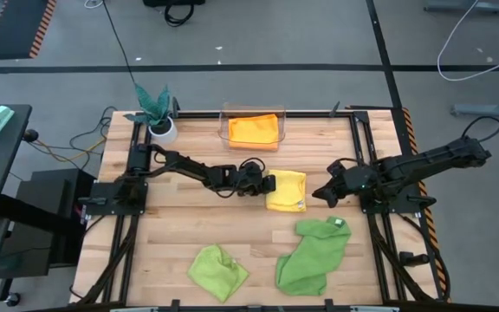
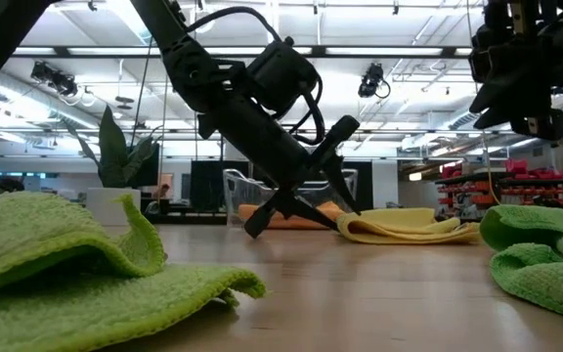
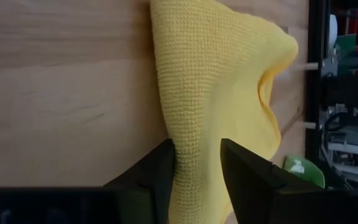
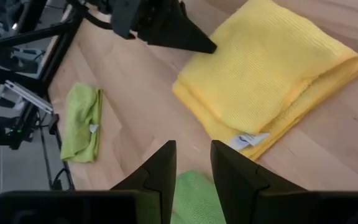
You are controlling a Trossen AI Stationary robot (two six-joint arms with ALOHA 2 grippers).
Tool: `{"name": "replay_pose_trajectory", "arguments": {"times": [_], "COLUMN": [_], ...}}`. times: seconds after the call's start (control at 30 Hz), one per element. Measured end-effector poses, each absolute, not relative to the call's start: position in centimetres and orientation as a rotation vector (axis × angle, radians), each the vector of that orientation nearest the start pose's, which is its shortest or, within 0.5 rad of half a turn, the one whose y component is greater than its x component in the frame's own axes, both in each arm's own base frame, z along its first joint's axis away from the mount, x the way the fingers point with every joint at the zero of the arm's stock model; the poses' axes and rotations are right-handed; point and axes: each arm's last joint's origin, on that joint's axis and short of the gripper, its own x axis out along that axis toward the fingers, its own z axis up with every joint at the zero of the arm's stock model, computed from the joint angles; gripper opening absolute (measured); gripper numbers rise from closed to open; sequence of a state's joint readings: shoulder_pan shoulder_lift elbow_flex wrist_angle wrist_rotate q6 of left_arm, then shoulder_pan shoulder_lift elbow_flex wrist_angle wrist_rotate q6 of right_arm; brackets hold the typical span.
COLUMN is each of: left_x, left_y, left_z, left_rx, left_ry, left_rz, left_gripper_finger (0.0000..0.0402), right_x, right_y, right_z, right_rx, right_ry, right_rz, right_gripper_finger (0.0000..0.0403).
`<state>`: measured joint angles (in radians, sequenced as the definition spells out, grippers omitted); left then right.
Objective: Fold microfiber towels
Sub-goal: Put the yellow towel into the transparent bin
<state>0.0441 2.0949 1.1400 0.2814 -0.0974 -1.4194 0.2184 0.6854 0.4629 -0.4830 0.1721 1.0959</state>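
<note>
A folded yellow towel (image 1: 288,191) lies flat mid-table, with a white tag (image 4: 247,140) at one edge. My left gripper (image 1: 273,184) reaches it from the table's left and is part open around its left edge (image 3: 196,146). My right gripper (image 1: 321,195) hovers open, above and just right of the yellow towel, over bare wood. A mid-green towel (image 1: 314,256), with its white tag (image 1: 339,223), lies crumpled near the front right. A lime green towel (image 1: 217,270) lies crumpled front centre. An orange towel (image 1: 254,130) lies folded in a clear bin. My left gripper has the yellow towel's left edge (image 3: 194,124) between its two fingers. The fingers (image 3: 244,165) come slanting down from the table's left, one low by the tabletop and one over the cloth. The towel rests on the table; how many layers are between the fingers I cannot tell.
The clear bin (image 1: 251,107) stands at the far edge, centre. A teal-leaved plant in a white pot (image 1: 157,108) stands at the far left corner. Black frame rails (image 1: 366,156) run along the table's sides. Bare wood shows left of the towels (image 1: 180,225).
</note>
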Motion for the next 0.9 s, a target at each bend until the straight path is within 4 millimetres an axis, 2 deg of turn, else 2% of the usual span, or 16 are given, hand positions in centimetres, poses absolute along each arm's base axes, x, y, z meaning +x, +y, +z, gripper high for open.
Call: {"name": "replay_pose_trajectory", "arguments": {"times": [0.17, 0.33, 0.47, 0.7, 0.9], "left_x": [41.8, 41.8, 41.8, 41.7, 41.7], "left_y": [2.1, 2.0, 2.0, 2.0, 2.0], "left_z": [10.7, 10.7, 10.6, 10.6, 10.6], "left_rx": [-1.316, -1.259, -1.209, -1.146, -1.125], "left_ry": [0.463, 0.478, 0.489, 0.504, 0.522], "left_rz": [0.581, 0.561, 0.547, 0.529, 0.505], "left_gripper_finger": [0.0105, 0.0072, 0.0059, 0.0073, 0.0105], "right_x": [13.6, 13.2, 13.3, 12.6, 12.4], "right_y": [2.5, 2.6, 2.4, 1.7, 0.9], "right_z": [20.5, 17.3, 15.0, 12.0, 11.4], "right_rx": [0.978, 1.159, 1.299, 1.388, 1.441], "right_ry": [0.687, 0.734, 0.641, 0.552, 0.491], "right_rz": [-0.410, -0.462, -0.451, -0.504, -0.556], "right_gripper_finger": [0.0106, 0.0105, 0.0105, 0.0111, 0.0131]}}
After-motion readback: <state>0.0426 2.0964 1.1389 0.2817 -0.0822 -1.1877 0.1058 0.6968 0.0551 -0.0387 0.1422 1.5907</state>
